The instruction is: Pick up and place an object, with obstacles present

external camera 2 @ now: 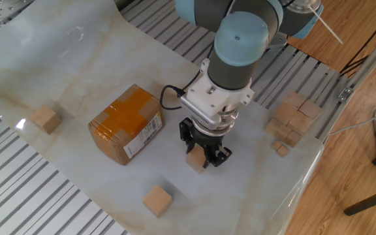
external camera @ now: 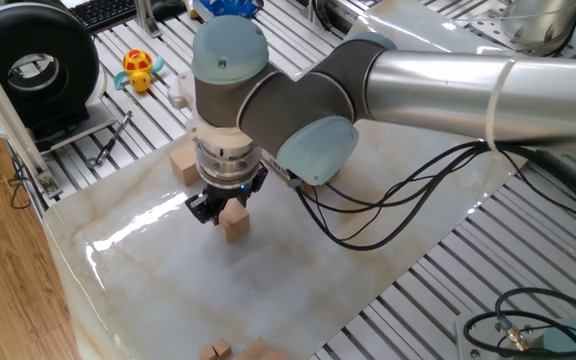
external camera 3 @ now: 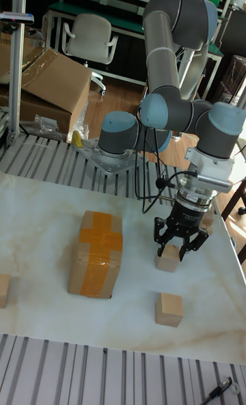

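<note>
I've got the tool (external camera 2: pixel 203 156) straddling the cube (external camera 2: pixel 196 161) mid-desk w/ fingers narrow, can't tell if clamped, so I'd seat square, squeeze, lift clear of the box (external camera 2: pixel 125 123) nearby.

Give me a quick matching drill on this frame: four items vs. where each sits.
Items:
1. cardboard box
2. cube between the gripper fingers
3. yellow toy turtle
4. black reel

Places:
A. on the slatted metal top, beside the reel
B. on the marble sheet under the arm's wrist
C. far corner by the wooden edge
D. on the marble sheet, between two loose cubes

Pairs: 1-D, 2-B, 3-A, 4-C
</note>
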